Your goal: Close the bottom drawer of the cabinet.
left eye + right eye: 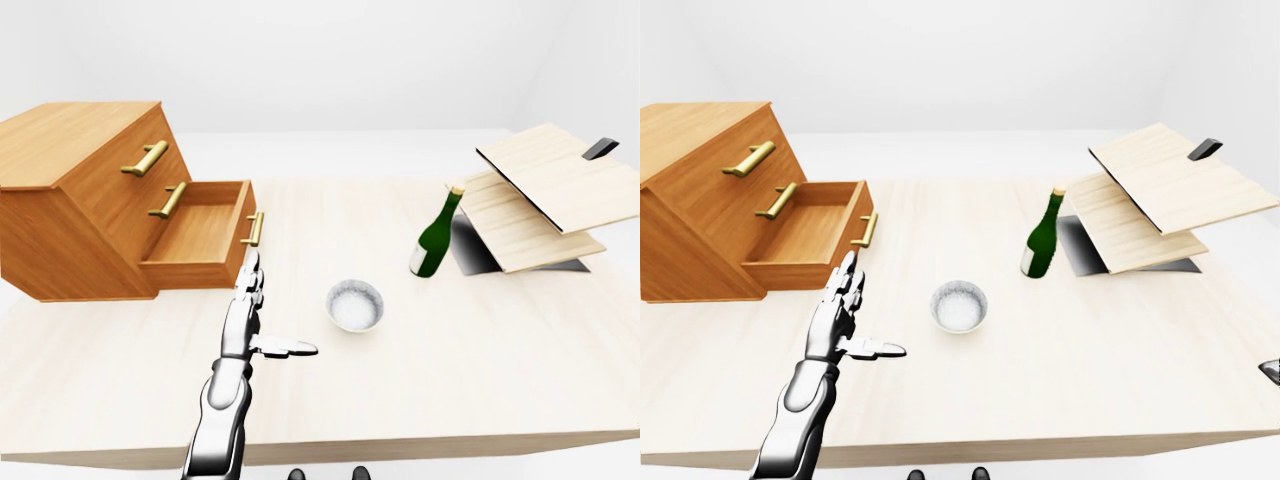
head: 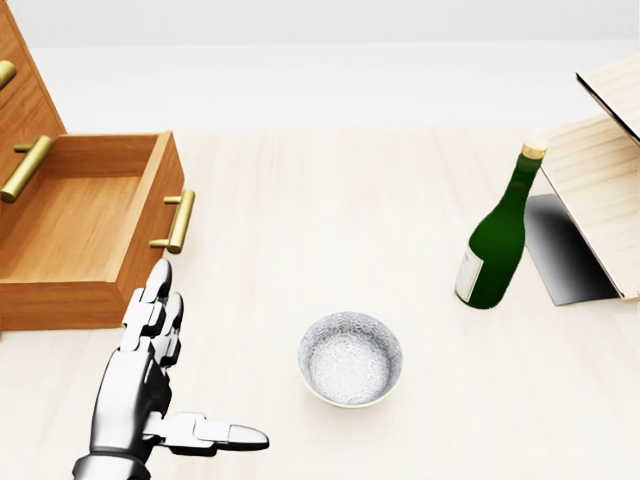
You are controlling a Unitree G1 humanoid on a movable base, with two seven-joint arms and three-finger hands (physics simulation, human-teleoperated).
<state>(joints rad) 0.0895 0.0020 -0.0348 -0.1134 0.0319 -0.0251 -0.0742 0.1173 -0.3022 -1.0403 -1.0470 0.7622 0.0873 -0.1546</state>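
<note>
The left hand (image 2: 150, 385) hangs over the table (image 2: 330, 200) with fingers spread, holding nothing. Right of it sits a bowl (image 2: 350, 358). Beyond the fingertips, upper left, the bottom drawer (image 2: 85, 230) stands open from the cabinet (image 1: 85, 190). A green bottle (image 2: 497, 240) stands far right, beside leaning boards (image 1: 540, 195).

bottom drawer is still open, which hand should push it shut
Left. The left hand is open, fingers pointing at the drawer front, just below its handle in the head view. The right hand shows only a bit, at the right edge of the right eye view.
</note>
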